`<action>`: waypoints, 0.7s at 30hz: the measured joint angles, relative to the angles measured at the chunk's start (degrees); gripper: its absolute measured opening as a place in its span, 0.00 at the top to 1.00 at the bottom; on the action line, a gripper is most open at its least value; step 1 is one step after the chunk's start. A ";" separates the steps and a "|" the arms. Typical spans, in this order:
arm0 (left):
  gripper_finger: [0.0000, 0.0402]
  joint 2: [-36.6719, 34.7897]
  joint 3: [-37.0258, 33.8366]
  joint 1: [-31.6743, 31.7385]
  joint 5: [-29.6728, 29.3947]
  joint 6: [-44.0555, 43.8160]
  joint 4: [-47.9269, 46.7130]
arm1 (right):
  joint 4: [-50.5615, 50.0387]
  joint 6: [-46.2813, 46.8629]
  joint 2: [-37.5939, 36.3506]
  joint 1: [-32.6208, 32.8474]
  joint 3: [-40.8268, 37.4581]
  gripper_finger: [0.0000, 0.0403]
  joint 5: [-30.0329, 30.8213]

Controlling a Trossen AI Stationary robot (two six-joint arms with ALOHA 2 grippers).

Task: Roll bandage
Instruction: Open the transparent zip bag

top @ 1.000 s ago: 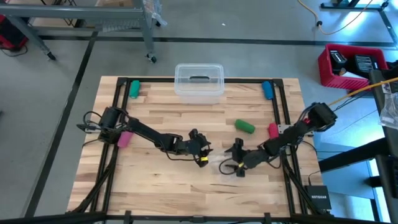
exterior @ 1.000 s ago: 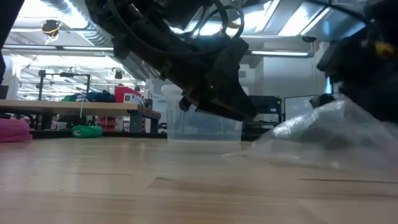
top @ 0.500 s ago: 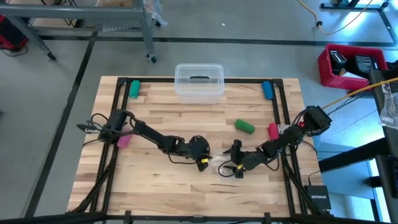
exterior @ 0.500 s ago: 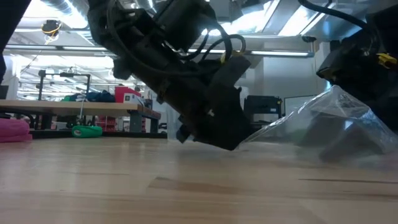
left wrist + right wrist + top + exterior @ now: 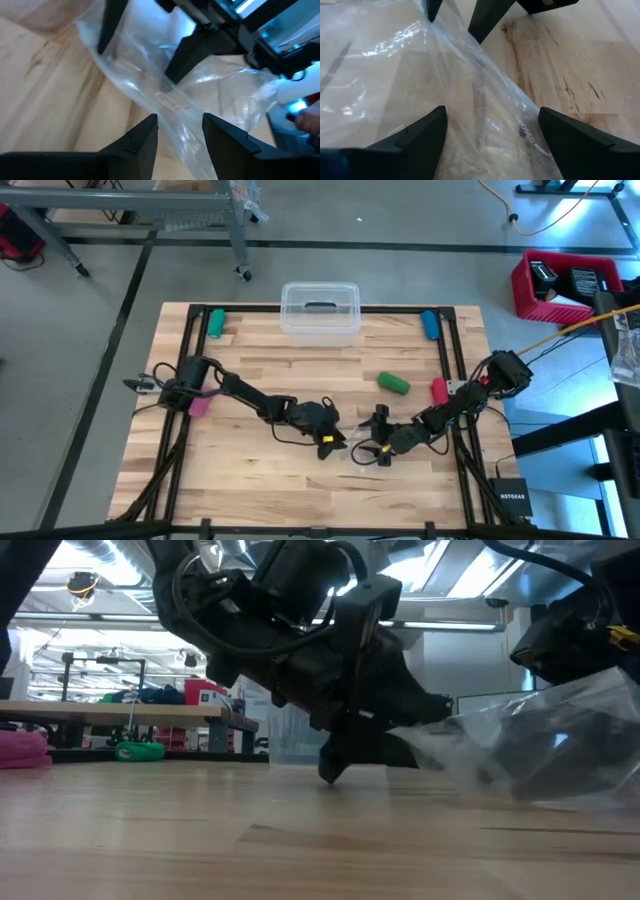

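A small clear plastic bag (image 5: pixel 352 448) lies crumpled at the table's near middle, between my two grippers. In the low view its right part (image 5: pixel 545 735) stands raised off the wood. My left gripper (image 5: pixel 337 441) is open, and the bag's zip edge (image 5: pixel 172 100) runs in between its fingers. My right gripper (image 5: pixel 369 447) is wide open, and the bag (image 5: pixel 395 75) spreads between its fingers. A small green cylinder (image 5: pixel 393 383) lies on the wood farther back. The long green bandage strip is not in view. My left gripper comes at the bag slanting down from the table's left, with one fingertip (image 5: pixel 330 773) at the wood. The film passes between its fingers; whether they touch it I cannot tell. My right gripper stands astride the bag from the right; whether its fingers touch the film I cannot tell.
A clear lidded box (image 5: pixel 320 311) stands at the far middle. Small rolls lie around: green (image 5: pixel 215 322) far left, blue (image 5: pixel 430 325) far right, pink (image 5: pixel 200 403) at the left and red (image 5: pixel 438 390) at the right. A black frame (image 5: pixel 455 360) runs around the table.
My left gripper has gone right and toward the near edge, up to the bag, and has tipped down until a fingertip reaches the wood. The bag has shifted and bulged; its left edge now reaches out toward my left gripper.
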 joint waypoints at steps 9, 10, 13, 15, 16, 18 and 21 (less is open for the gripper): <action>0.64 -0.07 0.07 1.61 -1.12 0.34 -1.76 | 0.21 0.11 0.02 -0.05 -0.04 0.20 0.68; 0.65 -0.13 0.07 1.59 -1.88 0.85 -2.30 | 0.24 0.11 0.02 -0.07 -0.04 0.20 0.68; 0.73 -0.13 0.05 1.53 -3.14 3.30 -2.71 | 0.33 0.11 0.01 -0.07 -0.04 0.20 0.68; 0.81 -0.13 0.03 1.20 -4.46 5.38 -2.99 | -0.03 0.18 -0.55 -0.04 -0.07 0.20 0.65; 0.85 -0.11 0.01 1.03 -4.59 6.41 -2.81 | -0.55 0.34 -1.06 -0.07 -0.04 0.20 0.58; 0.94 -0.11 0.01 0.85 -4.65 7.27 -2.23 | -1.07 0.42 -2.40 -0.07 -0.04 0.20 0.46; 0.98 -0.11 0.01 0.57 -4.44 7.40 -2.69 | -2.29 0.45 -5.06 -0.07 0.03 0.20 0.52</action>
